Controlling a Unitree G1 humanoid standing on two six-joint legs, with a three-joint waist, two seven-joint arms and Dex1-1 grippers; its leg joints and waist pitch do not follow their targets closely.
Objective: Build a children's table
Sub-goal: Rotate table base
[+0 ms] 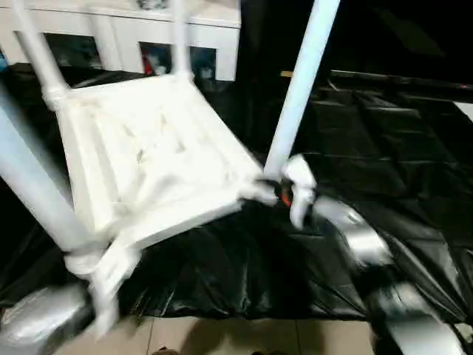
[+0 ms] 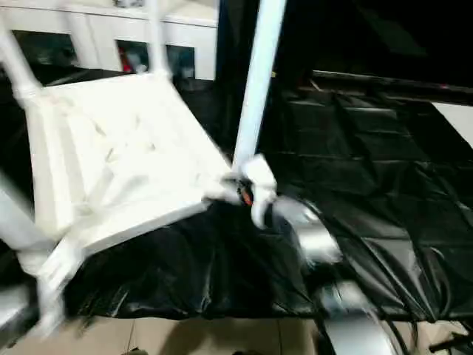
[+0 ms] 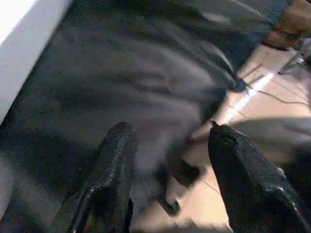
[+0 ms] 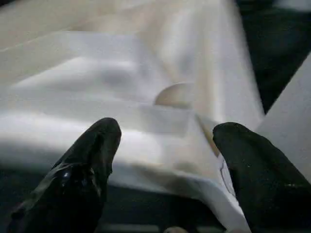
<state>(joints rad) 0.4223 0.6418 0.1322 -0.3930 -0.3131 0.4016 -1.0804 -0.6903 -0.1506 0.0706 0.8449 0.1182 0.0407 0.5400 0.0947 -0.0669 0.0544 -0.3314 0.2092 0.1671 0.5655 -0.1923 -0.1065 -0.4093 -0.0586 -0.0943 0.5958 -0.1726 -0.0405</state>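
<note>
The children's table (image 1: 148, 155) lies upside down and tilted on the black sheet, its ribbed underside facing up. Legs rise from its corners: a near-left leg (image 1: 29, 185), a near-right leg (image 1: 303, 81) and two at the back (image 1: 179, 37). My right gripper (image 4: 167, 126) is open at the near-right corner (image 1: 255, 191), with the tabletop's rim just beyond its black fingers (image 4: 92, 145). My left gripper (image 3: 167, 128) is open with nothing between its fingers (image 3: 114, 160), over sheet and floor by the near-left corner (image 1: 96, 262).
A black sheet (image 1: 384, 148) covers the ground under and to the right of the table. A white cabinet (image 1: 214, 37) stands at the back. Tiled floor (image 1: 222, 336) runs along the near edge, with cables (image 3: 272, 92) on it.
</note>
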